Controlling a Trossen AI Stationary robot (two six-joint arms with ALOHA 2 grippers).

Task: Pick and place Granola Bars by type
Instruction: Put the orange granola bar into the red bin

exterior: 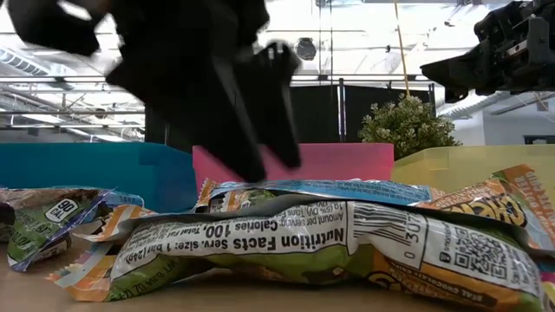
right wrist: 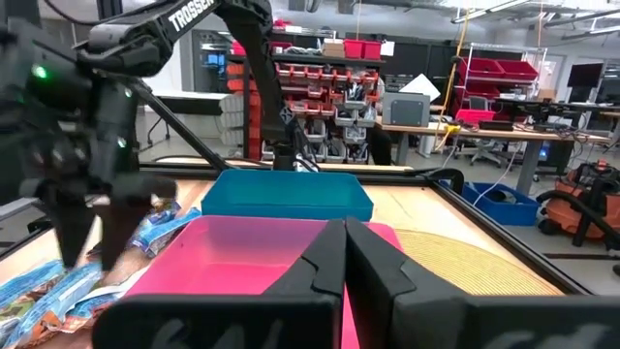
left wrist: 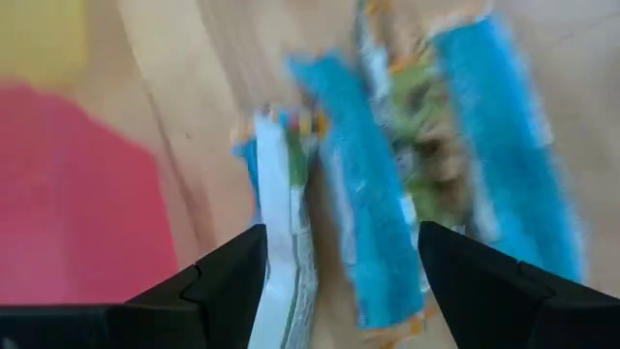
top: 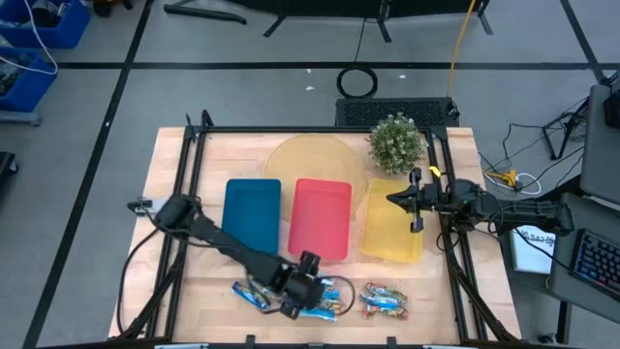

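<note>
- The left gripper (top: pixel 308 291) hangs over the near-centre pile of bars (top: pixel 334 301), fingers spread wide; in the left wrist view a blue-wrapped bar (left wrist: pixel 363 184) lies between the two fingers (left wrist: pixel 228 281), nothing held yet.
- More bars lie in a cluster to the right (top: pixel 385 301), and a few to the left (top: pixel 250 291), all on the table's (top: pixel 455 281) near edge, well short of the trays.
- The blue tray (top: pixel 252 213), red tray (top: pixel 322 218) and yellow tray (top: pixel 392 221) sit in a row farther back; none shows a bar inside.
- The right gripper (top: pixel 415 202) waits over the yellow tray, fingers pressed together.
- To do this pick well: centre the fingers across one bar's narrow width, not two overlapping ones.
- The wrappers look slick and crinkled, so I judge a low, square descent before closing is safest.
- Read the wrapper marks before choosing a tray.
</note>
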